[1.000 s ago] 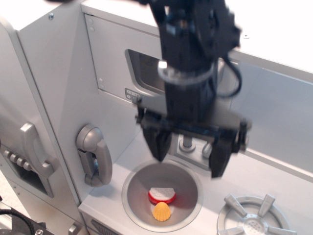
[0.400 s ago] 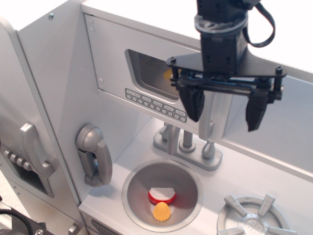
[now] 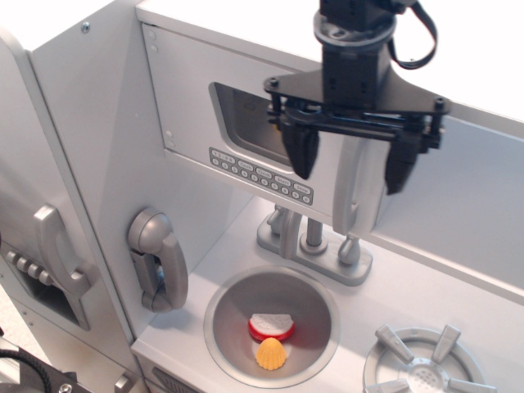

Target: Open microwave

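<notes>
The microwave (image 3: 192, 106) is a light-grey box at the upper centre with a flat door, a rectangular window (image 3: 246, 119) and a row of small grey buttons (image 3: 260, 173). Its chunky silver vertical handle (image 3: 359, 192) stands at the door's right edge. My black gripper (image 3: 352, 164) hangs in front of the door, open. Its left finger (image 3: 301, 151) is over the window's right end and its right finger is just right of the handle. The handle's upper part lies between the fingers, untouched as far as I can see.
A silver telephone handset (image 3: 160, 258) hangs on the left wall. A round sink (image 3: 272, 323) below holds a red-and-white toy and a yellow shell. A tap (image 3: 315, 241) stands behind the sink. A burner (image 3: 422, 368) is at the lower right. A grey panel with handle (image 3: 57, 250) is at far left.
My gripper rose from above the sink to the microwave door, then shifted a little left and up, so its fingers now straddle the handle's top.
</notes>
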Robot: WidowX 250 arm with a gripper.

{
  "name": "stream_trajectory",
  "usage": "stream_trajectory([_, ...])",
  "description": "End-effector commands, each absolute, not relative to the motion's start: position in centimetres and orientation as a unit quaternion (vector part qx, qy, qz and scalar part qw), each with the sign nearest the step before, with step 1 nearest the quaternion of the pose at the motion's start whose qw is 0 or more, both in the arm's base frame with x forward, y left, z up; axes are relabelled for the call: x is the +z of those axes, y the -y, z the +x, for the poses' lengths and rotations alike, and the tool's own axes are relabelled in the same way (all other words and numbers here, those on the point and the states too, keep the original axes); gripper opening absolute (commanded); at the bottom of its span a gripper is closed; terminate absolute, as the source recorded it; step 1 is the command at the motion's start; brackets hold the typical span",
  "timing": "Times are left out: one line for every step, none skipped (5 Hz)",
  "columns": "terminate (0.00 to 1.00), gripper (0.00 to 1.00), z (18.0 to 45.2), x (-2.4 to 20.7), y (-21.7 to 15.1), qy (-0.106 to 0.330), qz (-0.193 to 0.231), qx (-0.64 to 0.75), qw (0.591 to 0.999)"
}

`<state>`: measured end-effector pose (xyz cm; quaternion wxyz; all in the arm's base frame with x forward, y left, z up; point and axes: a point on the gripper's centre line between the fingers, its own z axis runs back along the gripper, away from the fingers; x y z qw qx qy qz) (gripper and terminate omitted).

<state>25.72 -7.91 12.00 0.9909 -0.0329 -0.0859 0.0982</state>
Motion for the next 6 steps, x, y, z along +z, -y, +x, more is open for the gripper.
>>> stream_trajectory([0.00, 1.00, 28.3, 12.5, 6.9, 0.125, -0.022, 0.112, 0.986])
stream_trajectory([0.00, 1.00, 29.6, 12.2, 7.0, 0.148, -0.015, 0.115, 0.982])
stream_trajectory([0.00, 0.00, 30.2, 12.3, 7.1, 0.152, -0.016, 0.096, 0.984])
stream_trajectory([0.00, 0.00, 30.1, 12.3, 7.0, 0.144, -0.026, 0.086, 0.986])
stream_trajectory([0.00, 0.00, 29.7, 12.4, 7.0, 0.141, -0.037, 0.073, 0.987])
stream_trajectory([0.00, 0.00, 28.2, 12.5, 7.2, 0.141, -0.037, 0.056, 0.988])
